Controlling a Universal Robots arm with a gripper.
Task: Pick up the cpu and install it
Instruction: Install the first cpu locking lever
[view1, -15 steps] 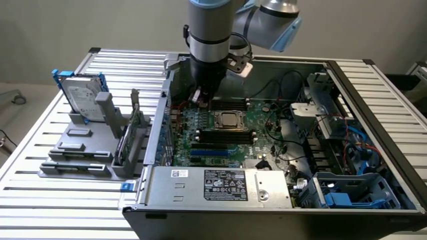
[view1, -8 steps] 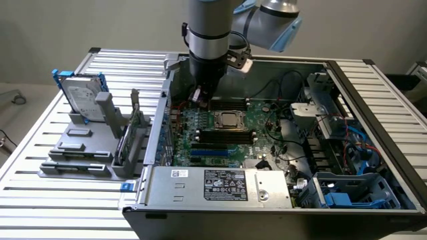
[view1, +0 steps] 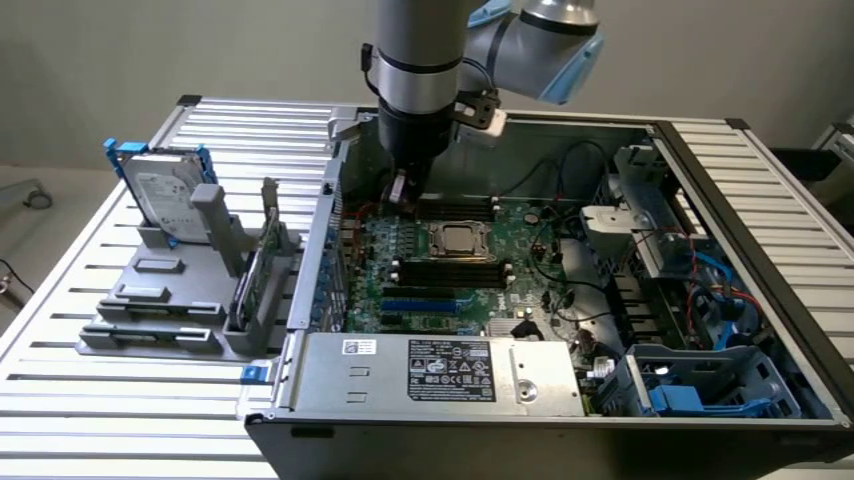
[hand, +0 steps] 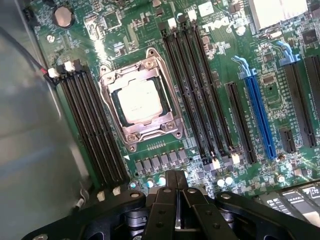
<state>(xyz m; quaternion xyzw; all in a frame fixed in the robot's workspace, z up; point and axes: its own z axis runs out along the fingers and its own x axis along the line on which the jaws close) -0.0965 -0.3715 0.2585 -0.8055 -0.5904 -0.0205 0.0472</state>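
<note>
The cpu (view1: 461, 238), a small square chip with a silver top, lies flat inside the dark metal socket frame (view1: 458, 222) on the green motherboard. In the wrist view the cpu (hand: 140, 101) sits squarely within the frame (hand: 150, 134). My gripper (view1: 399, 192) hangs low over the board, toward the exterior view's left of the socket and apart from it. Its black fingers (hand: 170, 190) are pressed together, shut, with nothing between them.
Black memory slots (hand: 92, 125) flank the socket on both sides, and a blue expansion slot (hand: 260, 115) lies further off. The case wall (view1: 327, 230) stands close to the arm. A hard drive (view1: 167, 180) with blue brackets stands on a grey fixture (view1: 160, 300) outside the case. The power supply (view1: 441, 370) is at the front.
</note>
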